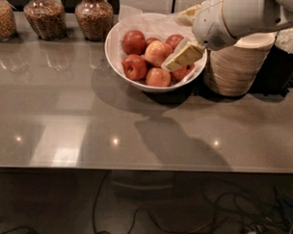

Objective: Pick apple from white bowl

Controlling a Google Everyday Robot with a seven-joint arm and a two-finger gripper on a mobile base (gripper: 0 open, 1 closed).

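Observation:
The white bowl, wide and lined with crinkled white paper, sits at the back middle of the grey counter. It holds several red and yellow-red apples. My gripper comes in from the upper right on a white arm. Its cream fingers reach over the bowl's right side, just above the apples there. One red apple lies partly hidden under the fingers.
Glass jars of grains stand along the back left. A stack of tan paper bowls stands right of the white bowl, with a dark container beyond it. The counter's front edge runs across, with cables on the floor below.

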